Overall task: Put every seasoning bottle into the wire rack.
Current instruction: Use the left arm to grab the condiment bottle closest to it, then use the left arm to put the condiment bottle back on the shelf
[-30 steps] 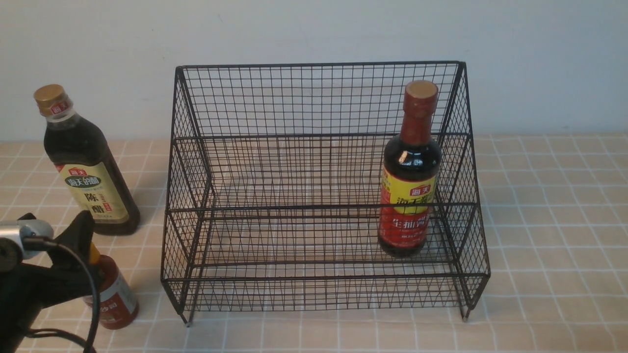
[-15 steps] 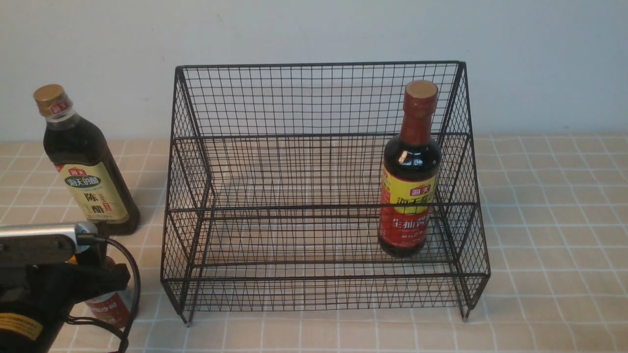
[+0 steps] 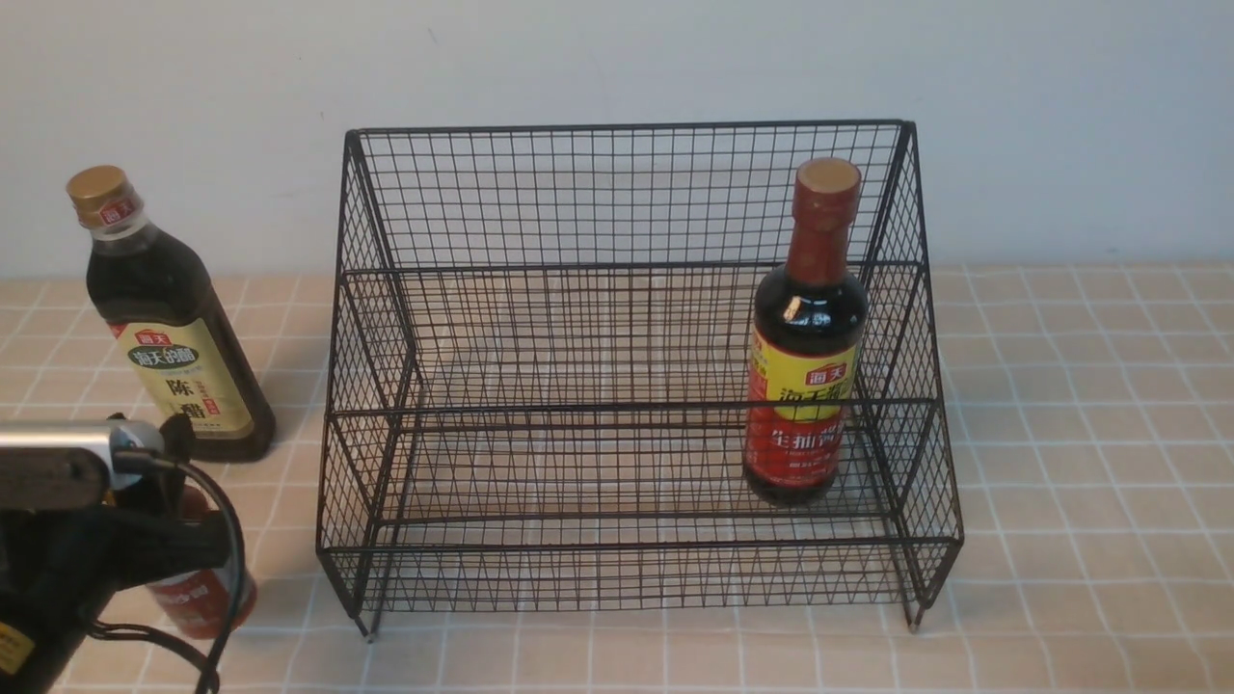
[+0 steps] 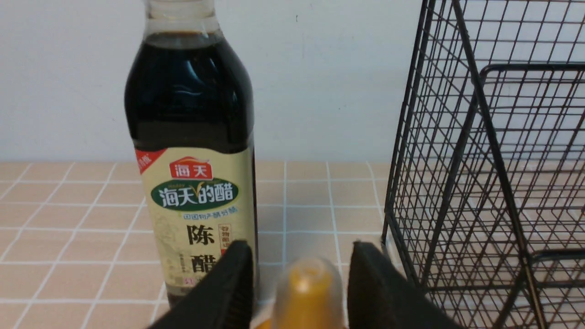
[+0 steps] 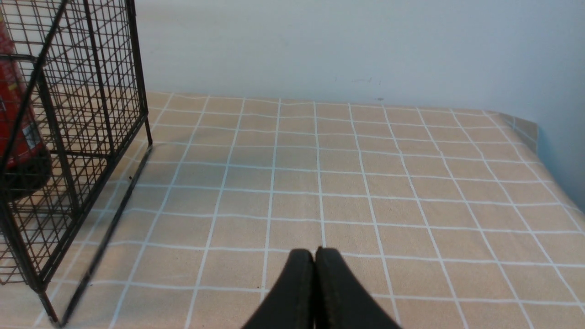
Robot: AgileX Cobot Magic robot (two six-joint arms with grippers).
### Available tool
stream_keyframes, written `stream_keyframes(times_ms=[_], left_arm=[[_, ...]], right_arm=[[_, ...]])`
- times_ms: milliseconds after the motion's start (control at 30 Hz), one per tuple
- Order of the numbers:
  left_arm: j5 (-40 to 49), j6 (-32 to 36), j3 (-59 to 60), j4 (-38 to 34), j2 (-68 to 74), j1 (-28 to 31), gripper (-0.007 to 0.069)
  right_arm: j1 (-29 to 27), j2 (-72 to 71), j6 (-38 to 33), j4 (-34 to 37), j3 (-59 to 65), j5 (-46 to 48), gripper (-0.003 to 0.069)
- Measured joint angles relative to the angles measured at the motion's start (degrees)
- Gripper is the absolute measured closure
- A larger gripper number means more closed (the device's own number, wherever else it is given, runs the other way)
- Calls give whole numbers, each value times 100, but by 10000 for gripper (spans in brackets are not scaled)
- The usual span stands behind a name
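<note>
Pickup step: the left gripper straddles the small red sauce bottle near the tabletop's front-left corner; whether it clamps, I cannot tell; the right gripper is closed, empty. Next: lift the bottle over the wire rack front.

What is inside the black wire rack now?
One soy sauce bottle with red neck stands upright near the right side of the wire rack. Nothing else; the open mesh covers nothing inside.

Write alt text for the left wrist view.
The left hand straddles a small bottle's yellow nozzle cap. Behind it stands a tall dark bottle with a beige label on a tan tiled tabletop, beside a black wire-mesh rack.
</note>
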Motion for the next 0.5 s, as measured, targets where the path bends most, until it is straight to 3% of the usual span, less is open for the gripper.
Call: stream_keyframes(times_ms=[233, 333, 500], left_arm=[[3462, -18, -1502, 373, -1658, -8, 377], [3962, -24, -1895, 402, -2028, -120, 377], [3908, -41, -2033, 408, -2286, -722, 377]], right_arm=[[0, 0, 0, 0, 0, 0, 671], [0, 0, 0, 0, 0, 0, 671], [0, 0, 0, 0, 0, 0, 671]])
